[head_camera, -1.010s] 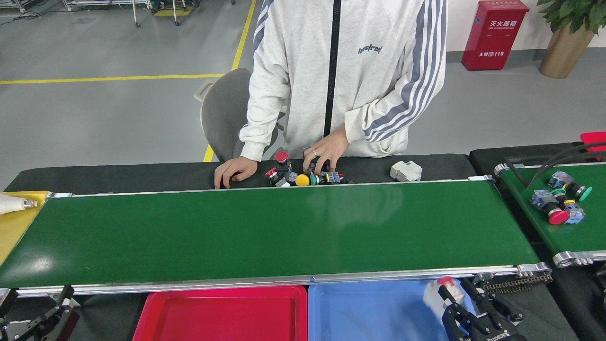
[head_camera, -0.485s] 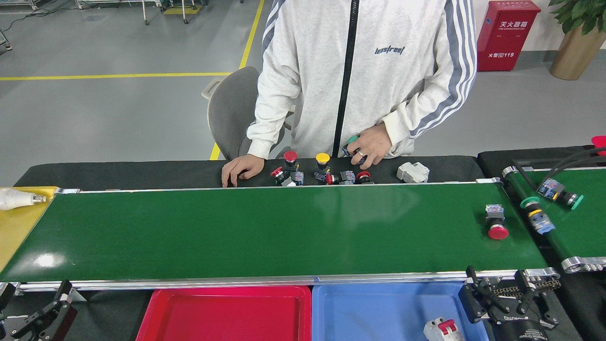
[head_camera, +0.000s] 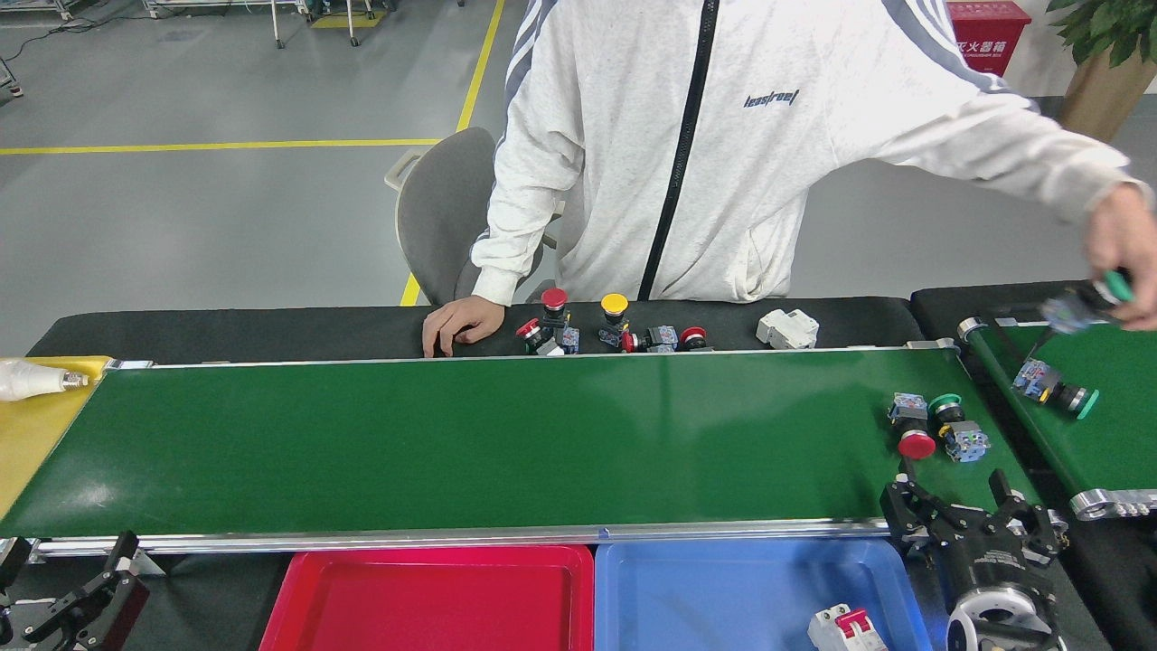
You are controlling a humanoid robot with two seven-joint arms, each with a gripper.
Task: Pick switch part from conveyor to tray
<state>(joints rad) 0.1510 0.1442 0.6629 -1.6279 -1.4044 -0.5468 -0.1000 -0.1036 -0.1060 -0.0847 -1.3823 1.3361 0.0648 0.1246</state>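
belt [head_camera: 452, 443]: bare from left end to far right | right end: two push-buttons [head_camera: 915, 425] [head_camera: 958, 434] side by side | far edge: person's hand [head_camera: 459, 324] and loose buttons [head_camera: 615, 327] | blue tray [head_camera: 723, 588]: breaker [head_camera: 845, 628] in near right corner | red tray [head_camera: 434, 601]: bare

Bright, even overhead light fills the scene, with no hard shadows on the grey floor [head_camera: 181, 208]. The conveyor [head_camera: 506, 443] carries soft sheen: a pale glare patch at about 8 o'clock near its left end and a faint whitish reflection of the person's jacket [head_camera: 723, 154] toward 12 o'clock on the belt. The person's hand [head_camera: 1121, 253] at 3 o'clock is smeared by motion blur, as is the part it holds. Elsewhere focus is sharp. The conveyor's rails tilt slightly toward the frame's sides, a mild wide-angle effect. Colours are saturated; the red tray [head_camera: 434, 601] and blue tray [head_camera: 741, 588] look evenly lit.
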